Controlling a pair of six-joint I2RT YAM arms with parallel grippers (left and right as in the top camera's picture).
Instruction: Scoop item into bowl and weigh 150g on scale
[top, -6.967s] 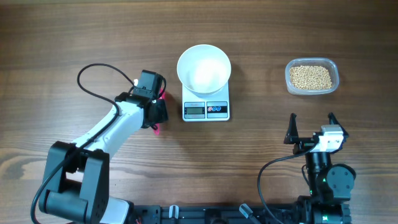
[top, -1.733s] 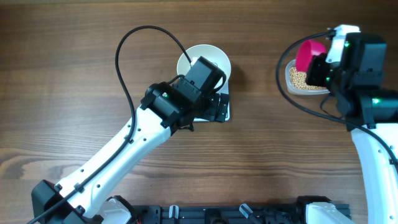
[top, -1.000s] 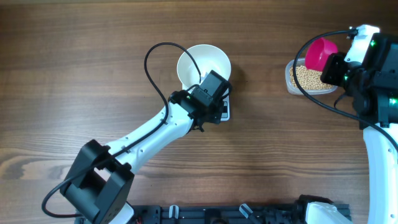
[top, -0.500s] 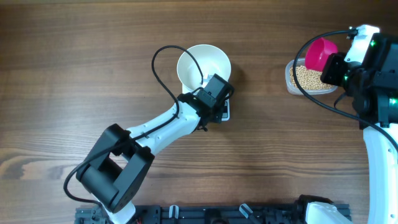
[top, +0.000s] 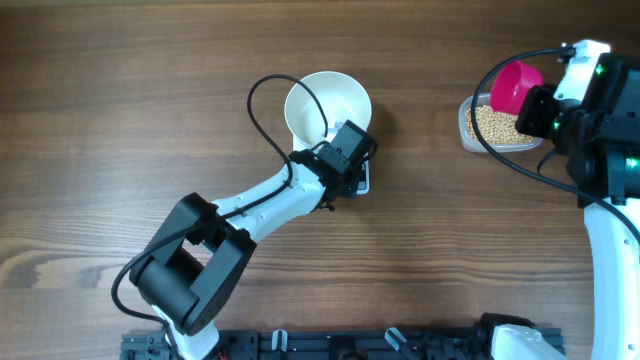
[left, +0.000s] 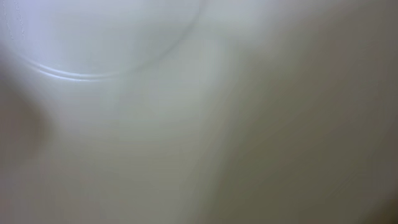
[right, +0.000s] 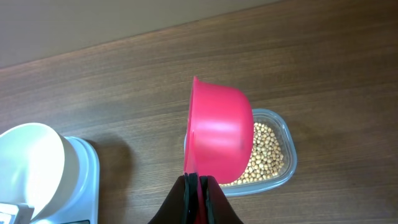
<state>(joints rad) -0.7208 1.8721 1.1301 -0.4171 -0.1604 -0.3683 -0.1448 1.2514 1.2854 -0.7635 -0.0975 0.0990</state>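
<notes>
- Right gripper (right: 199, 186) is clamped on the handle of the pink scoop (right: 217, 140), which I see held above the beans (right: 268, 152) in their clear container (top: 466, 126).
- Left gripper (top: 348, 165), jaws together, sits low over the front of the scale (right: 84, 177).
- I judge the bowl (top: 327, 105), seated on the scale, to be empty; all scooping and weighing remain.

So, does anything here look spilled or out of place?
No spills: the beans sit in their container, the bowl upright on the scale. One oddity: the left gripper sits over the scale's front, hiding its display.
</notes>
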